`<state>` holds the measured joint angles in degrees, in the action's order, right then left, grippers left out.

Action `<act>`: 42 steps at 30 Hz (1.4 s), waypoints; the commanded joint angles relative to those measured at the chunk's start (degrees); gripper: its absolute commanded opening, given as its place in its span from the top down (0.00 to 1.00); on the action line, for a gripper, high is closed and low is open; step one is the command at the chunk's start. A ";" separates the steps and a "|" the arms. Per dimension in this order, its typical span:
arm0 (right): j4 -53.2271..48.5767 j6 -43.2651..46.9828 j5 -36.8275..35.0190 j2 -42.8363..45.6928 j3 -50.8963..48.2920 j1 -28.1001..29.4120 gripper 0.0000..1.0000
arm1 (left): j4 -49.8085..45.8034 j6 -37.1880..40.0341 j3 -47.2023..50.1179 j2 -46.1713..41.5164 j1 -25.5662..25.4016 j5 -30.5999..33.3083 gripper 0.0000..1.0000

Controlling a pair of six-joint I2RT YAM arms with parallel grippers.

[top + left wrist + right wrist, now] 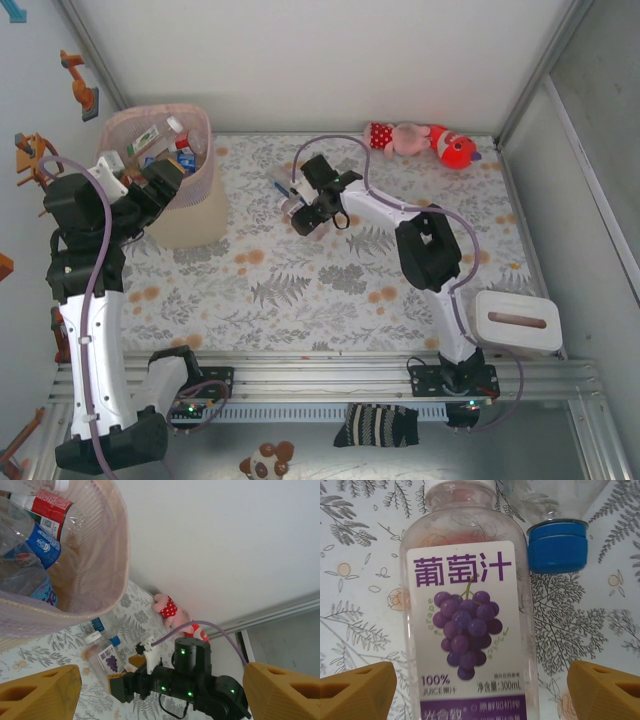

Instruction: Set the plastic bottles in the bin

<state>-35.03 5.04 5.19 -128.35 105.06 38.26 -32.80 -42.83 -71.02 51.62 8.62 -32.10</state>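
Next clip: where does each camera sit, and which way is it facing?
Top external: above and behind the bases, looking down on the table, left arm, right arm and bin.
Left wrist: at the bin's rim, facing across the table toward the right arm; left gripper fingers at bottom corners.
Right wrist: close over the grape juice bottle, looking down; right gripper fingers at bottom corners.
Shared: both wrist views show the grape juice bottle.

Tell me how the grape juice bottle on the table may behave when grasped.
The grape juice bottle looks clear and empty, so probably light and easily dented. It lies on its side on the table, so a push may roll it.
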 commanded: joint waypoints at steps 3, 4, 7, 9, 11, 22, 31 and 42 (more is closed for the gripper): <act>-0.74 1.42 0.31 -3.35 2.96 -0.38 0.14 | -0.21 0.17 -0.43 -0.64 -0.01 -2.27 0.16; -0.75 1.44 0.26 -3.68 2.96 -0.38 0.14 | -0.32 0.07 -0.40 -0.50 -0.01 -2.39 0.16; -0.75 1.35 0.27 -4.21 2.49 -0.34 0.18 | -0.50 -0.23 -0.60 0.04 -0.01 -3.64 0.16; -0.75 1.29 0.26 -4.04 1.85 -0.42 0.21 | -0.51 -0.41 -0.65 0.32 -0.01 -4.01 0.16; -0.62 1.21 0.60 -3.02 0.90 -0.39 0.27 | -0.13 -0.59 -0.53 0.41 -0.01 -4.50 0.16; 1.73 -2.23 5.12 10.81 -11.11 0.05 0.43 | 6.15 0.58 1.51 -0.72 -1.14 -7.10 0.16; 8.57 -10.91 14.75 29.11 -23.75 0.28 0.45 | 20.74 2.93 5.56 -1.92 -8.22 -8.21 0.15; 16.48 -19.78 25.39 48.06 -27.45 0.59 0.46 | 44.59 2.18 8.27 0.86 -19.11 -11.40 0.11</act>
<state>-23.62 -10.68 25.61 -84.23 77.93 38.44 0.47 -41.45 -63.13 51.77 -8.29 -40.91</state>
